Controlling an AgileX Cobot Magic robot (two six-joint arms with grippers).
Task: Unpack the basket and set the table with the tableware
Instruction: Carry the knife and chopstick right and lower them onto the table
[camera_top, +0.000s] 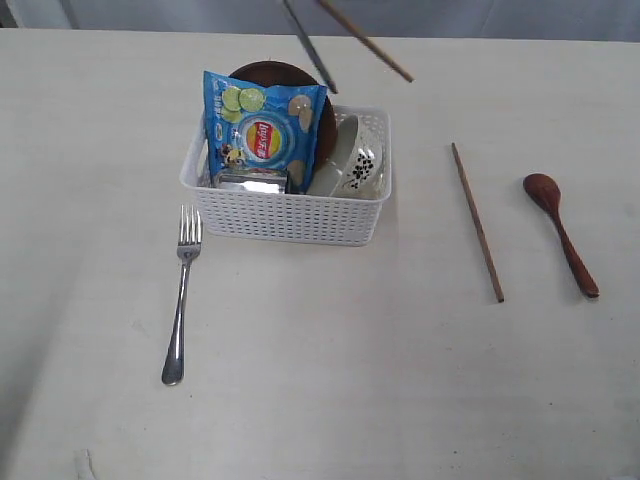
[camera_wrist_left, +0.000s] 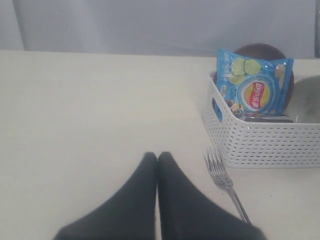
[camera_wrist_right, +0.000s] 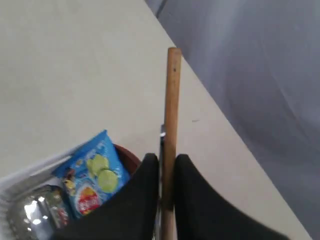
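A pale cream desk (camera_top: 320, 400) fills the view, with a grey drape (camera_top: 500, 15) behind its far edge. Nearest to us, on the left, a steel fork (camera_top: 181, 300) lies with its tines pointing away, toward the basket's corner. The left wrist view shows the left jaws pressed together and empty, just beside that fork.

Beyond the fork stands the white lattice basket (camera_top: 290, 218), not yet emptied. In it we see a steel cup (camera_top: 250, 182) on its side, a blue chip bag (camera_top: 262, 128) upright, a white bowl (camera_top: 352, 165) with dark flower marks tipped against the right wall, and a brown plate (camera_top: 285, 70) on edge at the back.

Well apart to the right, the laid chopstick (camera_top: 477, 222) rests on the desk, its long axis running near to far with a slight lean. A reddish-brown spoon (camera_top: 561, 233) lies further right.

Farthest off, above the basket's back edge, the right jaws stand narrow, clamped on the held chopstick (camera_top: 368, 42), which hangs tilted in the air. A slim grey bar (camera_top: 312, 50) hangs next to it; it is gripped too, but we cannot tell whether it is the knife.

We judge the next move pairs the chopsticks. The laid chopstick lies right of and nearer than the right jaws, so the right arm is the closer one, and the held chopstick must turn to match that near-to-far line.
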